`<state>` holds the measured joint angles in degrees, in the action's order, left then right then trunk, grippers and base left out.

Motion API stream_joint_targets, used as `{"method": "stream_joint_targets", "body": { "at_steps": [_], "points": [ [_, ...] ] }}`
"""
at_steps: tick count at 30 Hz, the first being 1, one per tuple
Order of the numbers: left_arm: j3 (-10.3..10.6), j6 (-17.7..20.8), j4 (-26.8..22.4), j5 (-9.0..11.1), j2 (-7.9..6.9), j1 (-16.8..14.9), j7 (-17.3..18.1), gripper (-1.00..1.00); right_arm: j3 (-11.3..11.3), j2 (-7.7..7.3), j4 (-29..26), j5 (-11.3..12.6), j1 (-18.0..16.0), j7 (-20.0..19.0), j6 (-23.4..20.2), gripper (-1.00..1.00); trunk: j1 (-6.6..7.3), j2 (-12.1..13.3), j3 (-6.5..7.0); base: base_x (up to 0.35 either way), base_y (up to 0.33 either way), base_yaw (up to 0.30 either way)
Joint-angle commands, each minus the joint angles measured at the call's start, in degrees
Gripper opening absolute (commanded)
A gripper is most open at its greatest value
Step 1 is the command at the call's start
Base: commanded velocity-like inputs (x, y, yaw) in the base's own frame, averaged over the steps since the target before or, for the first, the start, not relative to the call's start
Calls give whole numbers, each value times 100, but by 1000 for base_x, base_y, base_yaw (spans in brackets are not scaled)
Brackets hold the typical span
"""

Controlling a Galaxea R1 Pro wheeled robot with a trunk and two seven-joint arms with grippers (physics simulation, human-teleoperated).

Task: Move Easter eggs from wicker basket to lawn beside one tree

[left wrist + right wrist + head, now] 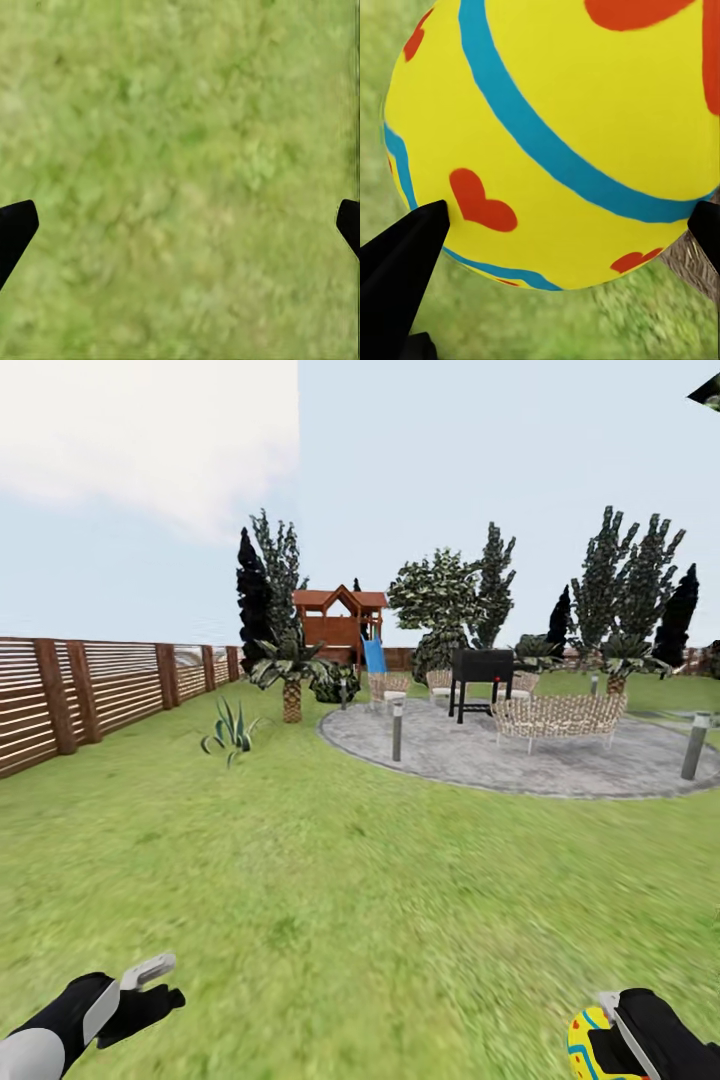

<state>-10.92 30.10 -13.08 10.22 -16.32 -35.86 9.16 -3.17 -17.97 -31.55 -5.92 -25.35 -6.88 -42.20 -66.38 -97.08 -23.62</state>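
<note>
Right gripper [562, 217] is clamped on one egg [562, 127], yellow with blue bands and red hearts; in the head view the egg [590, 1048] sits low at the right edge, just inboard of that gripper [612, 1035]. Left gripper [150, 985] holds nothing, fingers spread wide over bare lawn [180, 150]. Basket and other eggs: not located here. Key relation: the pale-trunked trees [625, 575] stand far ahead and to the right, beyond the paved patio [560, 755], so the loaded right arm is on the nearer side (my judgement: drive there first, then lower). A brownish patch shows beside the egg in the right wrist view; cannot identify it.
</note>
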Motion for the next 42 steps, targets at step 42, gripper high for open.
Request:
{"method": "stream_joint_targets", "body": {
  "at_steps": [42],
  "points": [
    [-3,40,-10,50,-2,0,-2,100,-17,13,9,-67,-5,-51,-34,-100,-4,-4,-12,290,173,-223]
  ]
}}
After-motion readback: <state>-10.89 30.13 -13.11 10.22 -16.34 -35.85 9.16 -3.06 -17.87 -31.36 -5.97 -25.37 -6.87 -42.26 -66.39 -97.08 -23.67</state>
